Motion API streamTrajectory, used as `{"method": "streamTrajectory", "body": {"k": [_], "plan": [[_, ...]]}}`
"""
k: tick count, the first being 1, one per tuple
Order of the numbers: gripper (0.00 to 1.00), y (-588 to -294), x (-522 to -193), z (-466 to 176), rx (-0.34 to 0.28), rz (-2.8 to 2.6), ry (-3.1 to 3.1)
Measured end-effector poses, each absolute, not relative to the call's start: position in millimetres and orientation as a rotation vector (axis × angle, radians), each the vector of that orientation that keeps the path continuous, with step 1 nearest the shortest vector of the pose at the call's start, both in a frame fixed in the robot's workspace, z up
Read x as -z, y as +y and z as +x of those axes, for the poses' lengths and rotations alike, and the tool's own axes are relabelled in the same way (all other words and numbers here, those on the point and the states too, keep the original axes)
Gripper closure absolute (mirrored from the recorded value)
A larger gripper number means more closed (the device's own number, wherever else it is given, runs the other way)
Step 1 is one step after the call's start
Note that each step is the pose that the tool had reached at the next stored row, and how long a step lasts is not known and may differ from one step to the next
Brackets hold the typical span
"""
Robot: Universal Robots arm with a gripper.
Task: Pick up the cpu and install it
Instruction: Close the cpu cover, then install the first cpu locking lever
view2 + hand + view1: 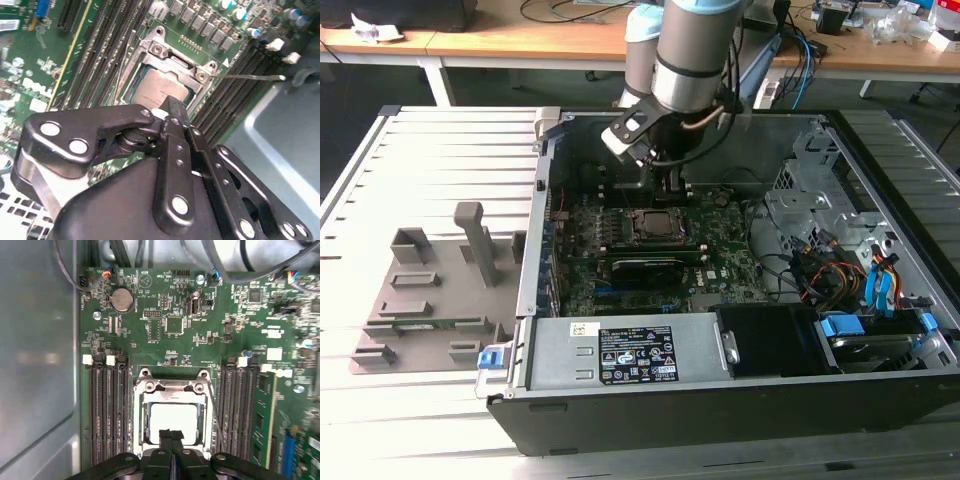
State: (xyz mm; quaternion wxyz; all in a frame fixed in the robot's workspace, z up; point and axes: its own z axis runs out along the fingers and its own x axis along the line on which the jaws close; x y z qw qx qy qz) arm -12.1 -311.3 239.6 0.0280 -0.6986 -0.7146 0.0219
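First wrist view, cpu (175, 416) flat in socket (137, 412), edges square to frame, gripper (171, 434) closed above it

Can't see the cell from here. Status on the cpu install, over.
Gripper shut, tips at the cpu's edge. Cpu lying flat inside the socket frame. No obstruction seen around the socket.

Silvery cpu (173, 417) (flat) in socket (175, 386)

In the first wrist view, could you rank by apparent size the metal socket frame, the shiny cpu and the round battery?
Largest: the socket frame, which surrounds the cpu.
Next: the cpu.
Smallest: the round battery, clearly.
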Motion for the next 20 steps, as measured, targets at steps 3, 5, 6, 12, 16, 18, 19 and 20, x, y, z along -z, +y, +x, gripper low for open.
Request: {"method": "streamTrajectory", "body": {"k": [3, 5, 6, 12, 16, 18, 19, 20], "plan": [[0.89, -311, -259, -12, -0.064, -2.155, -2.204], [0.89, -311, -266, -12, -0.062, -2.154, -2.203], [0.89, -311, -268, -12, -0.061, -2.153, -2.203], [0.89, -311, -281, -12, -0.059, -2.152, -2.202], [0.89, -311, -281, -12, -0.058, -2.152, -2.202], [0.89, -311, -281, -12, -0.058, -2.152, -2.202], [0.89, -311, -281, -12, -0.058, -2.152, -2.202], [0.89, -311, -281, -12, -0.058, -2.152, -2.202]]}}
